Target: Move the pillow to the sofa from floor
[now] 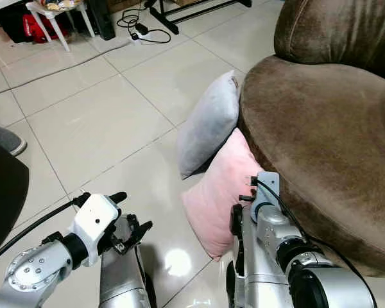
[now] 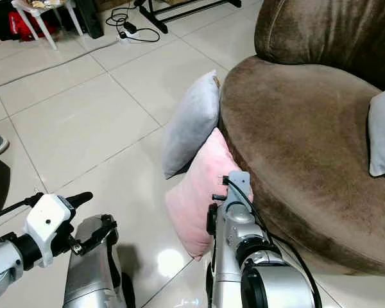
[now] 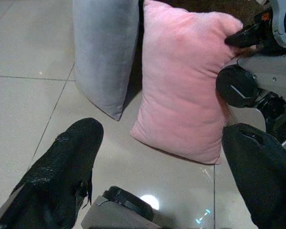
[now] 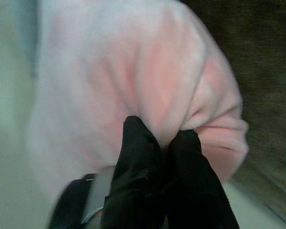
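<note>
A pink pillow (image 1: 215, 196) stands on its edge on the tiled floor, leaning against the round brown sofa (image 1: 321, 135). A grey pillow (image 1: 208, 125) leans on the sofa just behind it. My right gripper (image 4: 164, 143) is shut on a fold of the pink pillow (image 4: 133, 81) at its sofa-side edge. My left gripper (image 1: 125, 215) hovers high over the floor to the left of the pink pillow, open and holding nothing. Through the left wrist view the pink pillow (image 3: 181, 81) and grey pillow (image 3: 105, 47) stand side by side ahead of the fingers (image 3: 62, 167).
A pale cushion (image 2: 384, 131) lies on the sofa seat at the right. A power strip with cables (image 1: 141, 29), a white stool (image 1: 54, 16) and a black stand foot (image 1: 179, 13) sit at the far side of the floor. A grey shoe (image 1: 3, 138) is at the left.
</note>
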You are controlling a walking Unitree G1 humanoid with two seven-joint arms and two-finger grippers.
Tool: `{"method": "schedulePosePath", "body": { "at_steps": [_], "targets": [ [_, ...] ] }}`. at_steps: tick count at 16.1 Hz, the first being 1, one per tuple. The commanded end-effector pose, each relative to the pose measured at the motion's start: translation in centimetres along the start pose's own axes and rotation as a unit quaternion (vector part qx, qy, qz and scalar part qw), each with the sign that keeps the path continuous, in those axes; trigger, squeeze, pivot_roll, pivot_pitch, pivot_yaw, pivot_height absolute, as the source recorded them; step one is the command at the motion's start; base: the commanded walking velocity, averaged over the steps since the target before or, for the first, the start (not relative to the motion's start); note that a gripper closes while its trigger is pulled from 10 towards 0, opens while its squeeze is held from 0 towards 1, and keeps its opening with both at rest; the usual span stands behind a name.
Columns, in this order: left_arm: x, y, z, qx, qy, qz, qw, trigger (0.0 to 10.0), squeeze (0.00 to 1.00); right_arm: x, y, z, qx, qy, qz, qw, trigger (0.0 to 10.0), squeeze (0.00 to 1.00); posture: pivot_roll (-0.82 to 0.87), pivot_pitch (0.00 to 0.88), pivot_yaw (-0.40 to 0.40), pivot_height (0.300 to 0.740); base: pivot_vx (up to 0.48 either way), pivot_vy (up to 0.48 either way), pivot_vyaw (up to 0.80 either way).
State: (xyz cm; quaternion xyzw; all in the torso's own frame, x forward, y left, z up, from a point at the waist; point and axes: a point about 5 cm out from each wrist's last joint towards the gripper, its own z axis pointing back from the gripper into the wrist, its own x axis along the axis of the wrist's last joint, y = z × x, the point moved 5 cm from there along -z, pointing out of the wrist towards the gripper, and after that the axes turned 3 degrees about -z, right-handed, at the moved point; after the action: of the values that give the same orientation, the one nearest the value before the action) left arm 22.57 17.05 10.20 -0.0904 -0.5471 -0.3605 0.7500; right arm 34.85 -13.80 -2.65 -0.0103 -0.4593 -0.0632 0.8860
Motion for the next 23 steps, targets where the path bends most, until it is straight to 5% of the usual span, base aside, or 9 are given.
{"method": "schedulePosePath", "body": {
  "at_steps": [1, 5, 12, 14, 15, 17, 21, 22, 23],
  "targets": [
    [-0.2, -0.1, -0.1, 0.000, 0.002, 0.001, 1.000, 10.0, 0.72, -1.0, 2.5, 0.3, 0.063, 0.019, -0.001, 0.998, 0.0, 0.00, 0.08, 0.121, 0.029, 0.464, 0.000, 0.000, 0.00],
    [-0.2, 0.2, -0.9, 0.009, -0.008, 0.005, 1.000, 10.0, 0.72, -1.6, 7.5, 2.0, 0.257, -0.002, 0.095, 0.962, 0.0, 0.00, 0.06, 0.069, 0.025, 0.464, 0.000, 0.000, 0.00],
    [0.3, 0.1, -3.0, 0.006, -0.033, 0.006, 0.999, 10.0, 0.72, -2.3, 8.1, 3.8, 0.380, -0.032, 0.203, 0.902, 0.0, 0.00, 0.00, 0.000, 0.060, 0.464, 0.000, 0.000, 0.00],
    [0.5, 0.6, -3.9, 0.018, -0.044, 0.000, 0.999, 10.0, 0.72, 0.7, 7.3, 4.2, 0.388, -0.096, 0.162, 0.902, 0.0, 0.00, -0.01, 0.000, 0.050, 0.464, 0.000, 0.000, 0.00],
    [0.4, 1.3, -4.1, 0.036, -0.044, -0.002, 0.998, 10.0, 0.72, 3.5, 6.2, 4.3, 0.369, -0.137, 0.067, 0.917, 0.0, 0.00, -0.01, 0.000, 0.038, 0.464, 0.000, 0.000, 0.00],
    [0.6, 2.1, -3.8, 0.063, -0.050, -0.006, 0.997, 10.0, 0.72, 7.1, 3.9, 5.5, 0.345, -0.197, -0.029, 0.917, 0.0, 0.00, -0.02, 0.000, 0.031, 0.464, 0.000, 0.000, 0.00],
    [2.3, 4.4, -3.0, 0.112, -0.086, -0.002, 0.990, 10.0, 0.71, 15.1, -2.9, 12.2, 0.276, -0.357, -0.156, 0.879, 0.0, 0.00, -0.07, 0.000, 0.035, 0.464, 0.000, 0.000, 0.00],
    [2.6, 4.9, -3.1, 0.119, -0.090, 0.000, 0.989, 10.0, 0.71, 16.4, -4.0, 13.0, 0.253, -0.375, -0.170, 0.876, 1.5, 0.00, -0.08, 0.000, 0.041, 0.464, 0.000, 0.000, 0.00],
    [3.8, 5.7, -3.5, 0.133, -0.107, -0.004, 0.985, 10.0, 0.69, 21.9, -7.5, 17.0, 0.214, -0.459, -0.211, 0.836, 10.0, 0.00, -0.09, 0.000, 0.039, 0.464, 0.000, 0.000, 0.00]
  ]
}}
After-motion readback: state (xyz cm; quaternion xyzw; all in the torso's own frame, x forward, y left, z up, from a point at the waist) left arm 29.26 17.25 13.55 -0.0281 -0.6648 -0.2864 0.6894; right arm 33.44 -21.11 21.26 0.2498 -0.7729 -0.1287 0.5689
